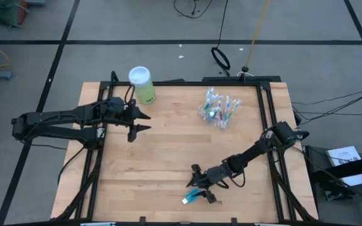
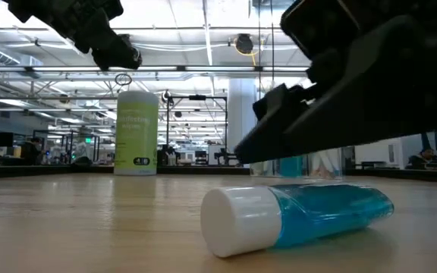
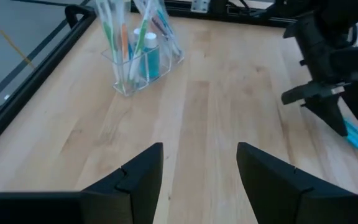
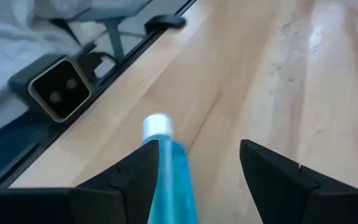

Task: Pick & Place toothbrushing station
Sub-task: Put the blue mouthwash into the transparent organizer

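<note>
A blue toothpaste tube (image 1: 191,198) with a white cap (image 2: 237,220) lies on its side on the table near the near edge. My right gripper (image 1: 202,190) is open and hovers just over it; the low view shows a gap between its fingers (image 2: 317,129) and the tube, and in the right wrist view the tube (image 4: 169,180) lies between the fingers, close to one of them. A clear cup (image 1: 219,110) with several toothbrushes and blue tubes stands at the far right; it also shows in the left wrist view (image 3: 138,56). My left gripper (image 1: 144,122) is open and empty at the far left.
A light-green canister with a white lid (image 1: 142,85) stands at the far left edge, just beyond my left gripper; it also shows in the low view (image 2: 136,133). A black frame (image 1: 266,119) runs along the table's sides. Bare wood lies across the middle (image 1: 181,150).
</note>
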{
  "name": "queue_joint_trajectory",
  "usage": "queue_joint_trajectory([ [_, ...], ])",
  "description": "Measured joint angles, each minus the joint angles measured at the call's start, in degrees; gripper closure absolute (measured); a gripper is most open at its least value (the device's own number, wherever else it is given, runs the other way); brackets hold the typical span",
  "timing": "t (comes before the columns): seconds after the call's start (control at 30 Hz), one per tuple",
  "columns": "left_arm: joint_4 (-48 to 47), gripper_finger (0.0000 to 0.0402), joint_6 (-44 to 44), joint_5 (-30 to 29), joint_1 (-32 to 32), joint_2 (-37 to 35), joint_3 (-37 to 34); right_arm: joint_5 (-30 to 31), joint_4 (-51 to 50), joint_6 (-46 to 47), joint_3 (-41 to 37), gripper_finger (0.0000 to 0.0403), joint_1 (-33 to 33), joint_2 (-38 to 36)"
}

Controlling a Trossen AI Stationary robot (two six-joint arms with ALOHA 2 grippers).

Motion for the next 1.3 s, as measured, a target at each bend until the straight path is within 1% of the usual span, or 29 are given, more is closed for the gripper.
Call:
queue_joint_trajectory([
  [0.07, 0.3, 0.0190, 0.2, 0.0, -0.5, 0.0, 0.0, -1.0, -0.1, 0.0, 0.0, 0.0188, -0.1, 0.1],
  [0.17, 1.2, 0.0190, 0.2, 0.0, -1.1, 0.0, 0.0, -6.4, -1.8, 0.5, 0.8, 0.0188, -0.6, 0.2],
  [0.23, 1.5, 0.0190, 0.2, 0.0, -1.6, 0.0, 0.0, -7.8, -3.7, 3.1, 1.9, 0.0188, -0.8, 0.0],
  [0.33, 2.1, 0.0190, 0.2, 0.0, -2.0, 0.0, 0.0, -7.5, -11.9, 4.7, 4.0, 0.0188, -1.1, 0.1],
  [0.43, 2.3, 0.0190, 0.2, 0.0, -2.2, 0.0, 0.0, -5.7, -18.6, 2.1, 6.4, 0.0188, -1.0, 0.0],
  [0.53, 2.3, 0.0190, 0.2, 0.0, -2.2, 0.0, 0.0, -3.9, -24.0, -2.7, 7.8, 0.0188, -0.7, 0.0],
  [0.67, 2.3, 0.0190, 0.3, 0.0, -2.2, 0.0, 0.0, -0.8, -25.4, -9.4, 7.8, 0.0189, -0.6, 0.0],
  [0.73, 2.4, 0.0190, 0.3, 0.0, -2.2, 0.0, 0.0, -0.5, -25.5, -9.6, 7.8, 0.0192, -0.8, 0.0],
  [0.8, 2.4, 0.0190, 0.3, 0.0, -2.2, 0.0, 0.0, -2.0, -25.7, -8.5, 7.8, 0.0203, -1.5, 0.0],
  [0.9, 2.4, 0.0190, 0.3, 0.0, -2.2, 0.0, 0.0, -4.5, -25.9, -6.0, 7.8, 0.0228, -2.3, 0.0],
  [1.0, 2.4, 0.0190, 0.3, 0.0, -2.2, 0.0, 0.0, -4.7, -26.1, -4.9, 7.7, 0.0250, -2.8, -0.1],
  [1.13, 2.9, 0.0190, 0.2, 0.0, -2.2, 0.0, 0.0, -4.4, -28.1, -7.7, 7.6, 0.0252, -3.7, -2.1],
  [1.23, 5.0, 0.0190, -0.1, 0.0, -2.3, 0.1, 0.0, -1.3, -32.8, -9.6, 7.5, 0.0241, -4.8, -5.2],
  [1.3, 7.2, 0.0190, 0.0, 0.0, -2.5, 0.8, 0.0, 2.7, -36.6, -10.1, 7.5, 0.0241, -5.5, -8.2],
])
